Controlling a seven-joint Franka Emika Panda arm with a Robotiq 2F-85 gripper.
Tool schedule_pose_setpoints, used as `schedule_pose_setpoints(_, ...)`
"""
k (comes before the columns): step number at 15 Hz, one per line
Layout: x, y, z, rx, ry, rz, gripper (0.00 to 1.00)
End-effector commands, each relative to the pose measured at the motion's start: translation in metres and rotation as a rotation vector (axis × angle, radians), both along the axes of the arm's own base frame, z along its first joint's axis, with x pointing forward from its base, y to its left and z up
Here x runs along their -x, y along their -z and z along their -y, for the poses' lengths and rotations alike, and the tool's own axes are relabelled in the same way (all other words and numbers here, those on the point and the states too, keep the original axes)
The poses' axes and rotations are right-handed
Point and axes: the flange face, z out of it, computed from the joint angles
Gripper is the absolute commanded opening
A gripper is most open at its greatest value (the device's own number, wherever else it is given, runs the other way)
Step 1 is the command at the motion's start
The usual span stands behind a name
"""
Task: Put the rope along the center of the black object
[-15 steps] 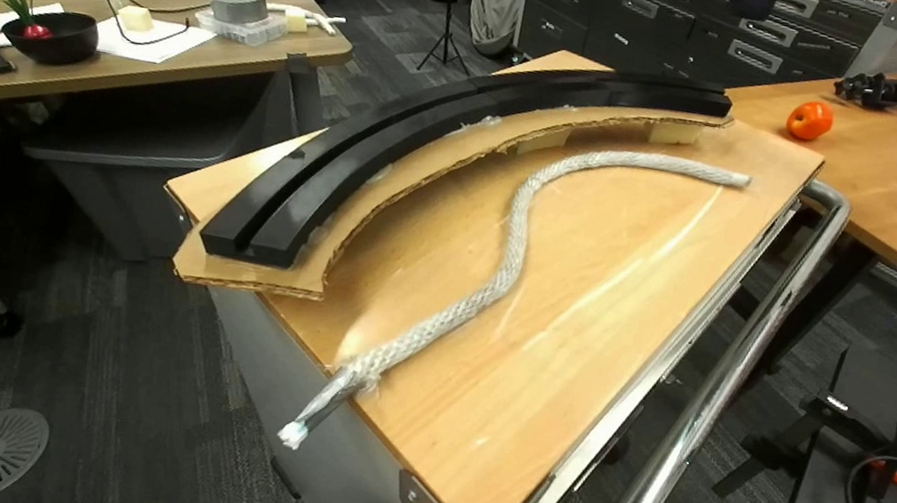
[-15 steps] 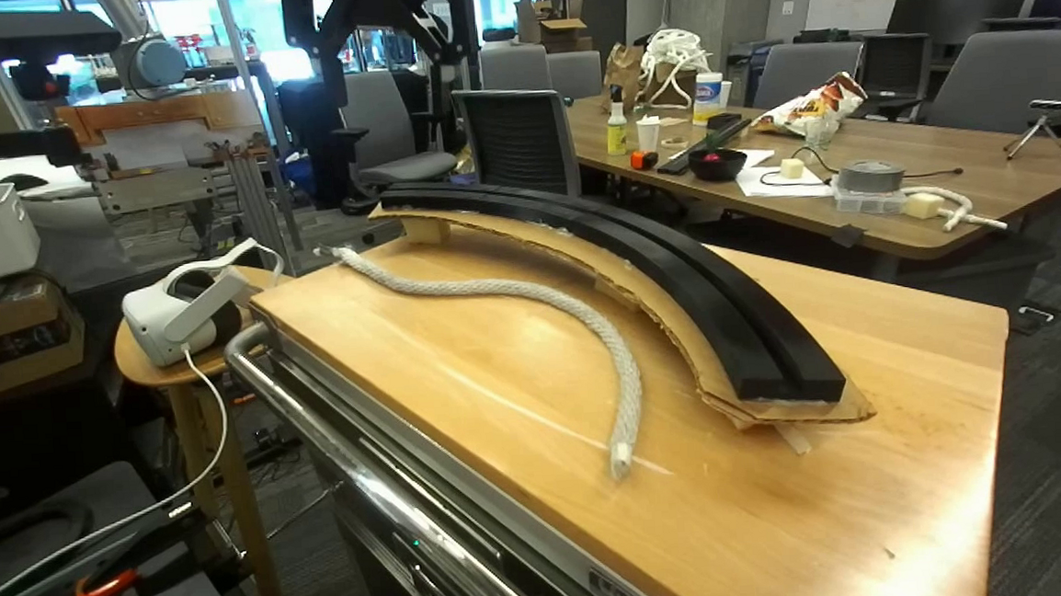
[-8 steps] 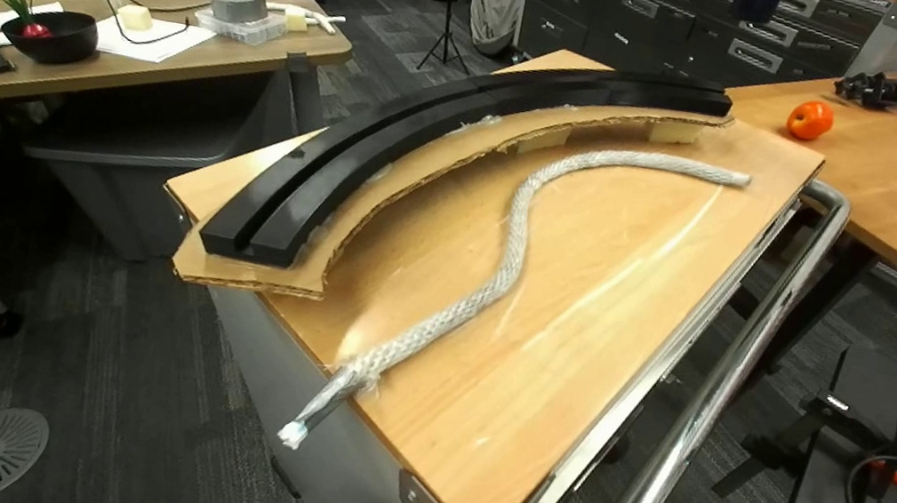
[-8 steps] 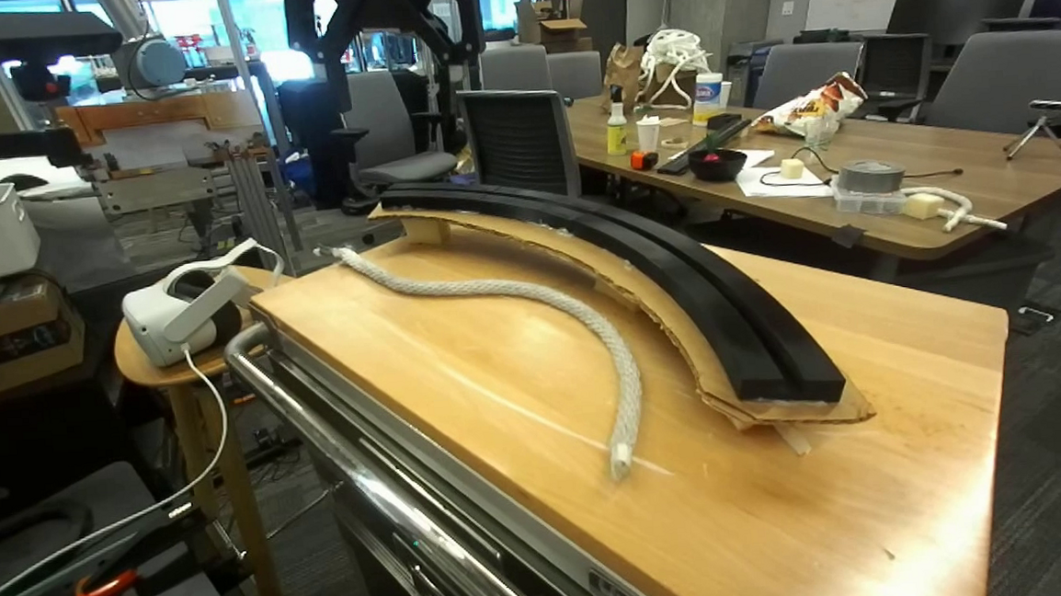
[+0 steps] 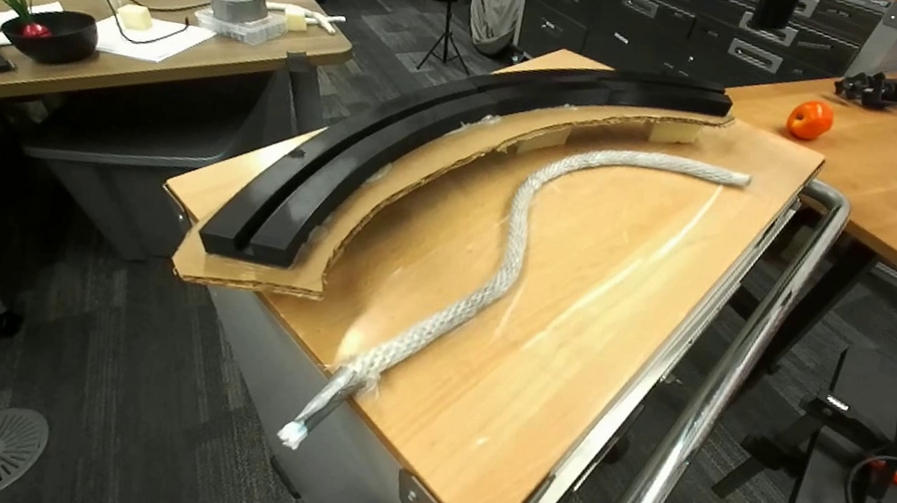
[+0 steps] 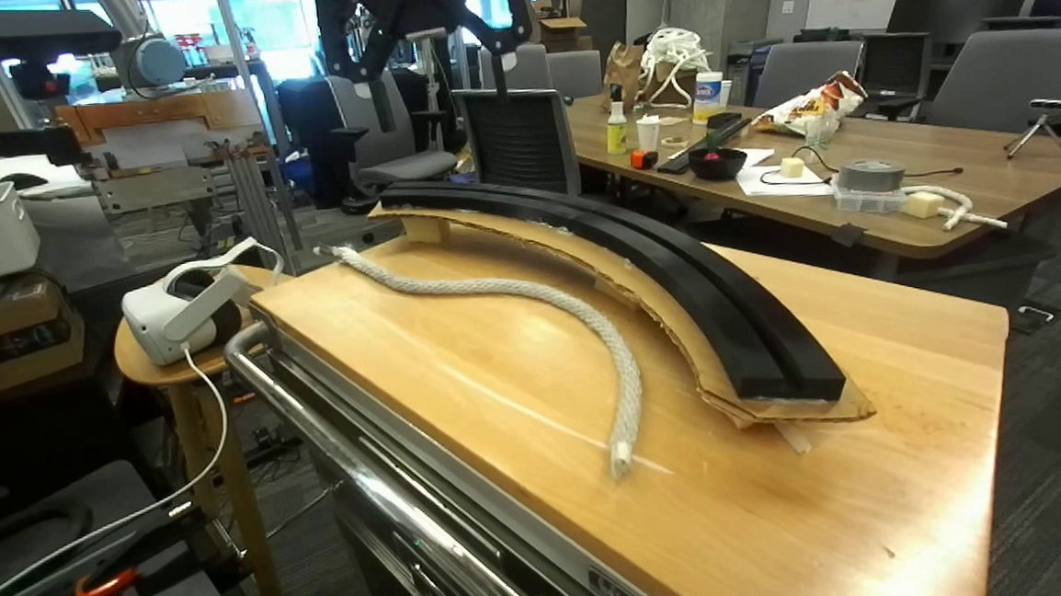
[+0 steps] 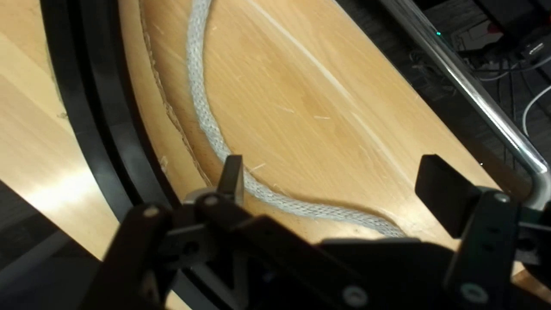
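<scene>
Presumably, a grasp on the pale grey-white braided rope (image 5: 516, 235) is called for: the tool (image 7: 333, 176) is held above the tan wooden tabletop (image 5: 618, 314), released, its fingers (image 7: 445, 196) spread wide and nothing gripped. The fingers are best squared across the rope, one to each side, and lowered until it can be pinched without the tabletop being pressed. The rope should then be raised above the edges of the long, curved black track (image 5: 394, 142) and one tip seated in its central groove (image 7: 91, 94) before the rest is fed along. The rope is laid in a loose S on the tabletop, inside the track's curve and apart from it; one end (image 5: 324, 401), shinier as if wrapped, is hung past the tabletop's edge.
</scene>
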Motion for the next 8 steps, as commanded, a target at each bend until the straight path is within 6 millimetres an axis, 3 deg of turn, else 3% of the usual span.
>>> schedule_pose_setpoints(1,-0.009,-0.005,-0.014,0.007,-0.188,0.049,1.0)
schedule_pose_setpoints(2,-0.008,-0.004,-0.017,-0.02,-0.235,0.062,1.0)
schedule_pose_setpoints(3,0.005,0.002,-0.04,-0.039,-0.283,0.065,1.0)
schedule_pose_setpoints(4,-0.006,0.003,-0.058,-0.069,-0.326,0.067,1.0)
schedule_pose_setpoints(5,-0.007,0.005,-0.032,-0.034,-0.238,0.039,1.0)
schedule_pose_setpoints(8,-0.006,0.008,-0.061,-0.05,-0.302,0.041,1.0)
